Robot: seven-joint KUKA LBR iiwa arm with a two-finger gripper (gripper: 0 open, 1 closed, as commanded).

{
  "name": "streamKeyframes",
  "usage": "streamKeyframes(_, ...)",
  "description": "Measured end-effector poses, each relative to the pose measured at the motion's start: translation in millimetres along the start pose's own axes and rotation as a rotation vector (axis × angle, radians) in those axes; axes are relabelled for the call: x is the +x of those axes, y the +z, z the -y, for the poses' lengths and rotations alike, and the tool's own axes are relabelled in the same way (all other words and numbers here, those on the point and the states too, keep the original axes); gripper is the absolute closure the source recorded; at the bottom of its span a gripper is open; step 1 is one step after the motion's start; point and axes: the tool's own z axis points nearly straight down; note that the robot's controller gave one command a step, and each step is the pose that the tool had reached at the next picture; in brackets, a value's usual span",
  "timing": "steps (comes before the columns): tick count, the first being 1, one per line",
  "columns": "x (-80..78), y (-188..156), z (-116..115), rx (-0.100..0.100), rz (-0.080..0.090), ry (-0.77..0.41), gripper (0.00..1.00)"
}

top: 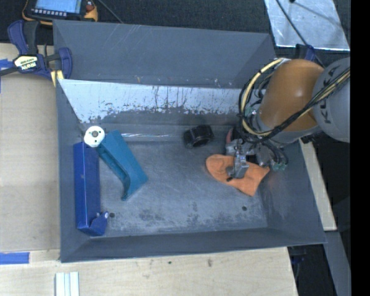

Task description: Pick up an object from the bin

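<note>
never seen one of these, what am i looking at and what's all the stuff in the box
One camera looks down into a grey metal bin. The bulky shape on the right, with orange cover and cables, is a robot arm; its gripper hangs right over a floppy orange cloth at the bin's right. Whether it grips it I cannot tell. Also in the bin: a small black ring-like piece, a teal bent piece, a long blue bar and a white round cap.

The gripper [239, 167] hangs low over an orange cloth [251, 179] at the bin's [172, 193] right side. A black ring [198, 136] lies near, up-left. A teal bracket [123, 163] and blue bar [86, 187] lie far left.
</note>
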Motion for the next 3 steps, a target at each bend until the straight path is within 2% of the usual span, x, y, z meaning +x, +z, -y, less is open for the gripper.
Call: streamKeyframes(3, 0.0, 0.0, -0.1, 0.0, 0.0, -0.001, 1.0)
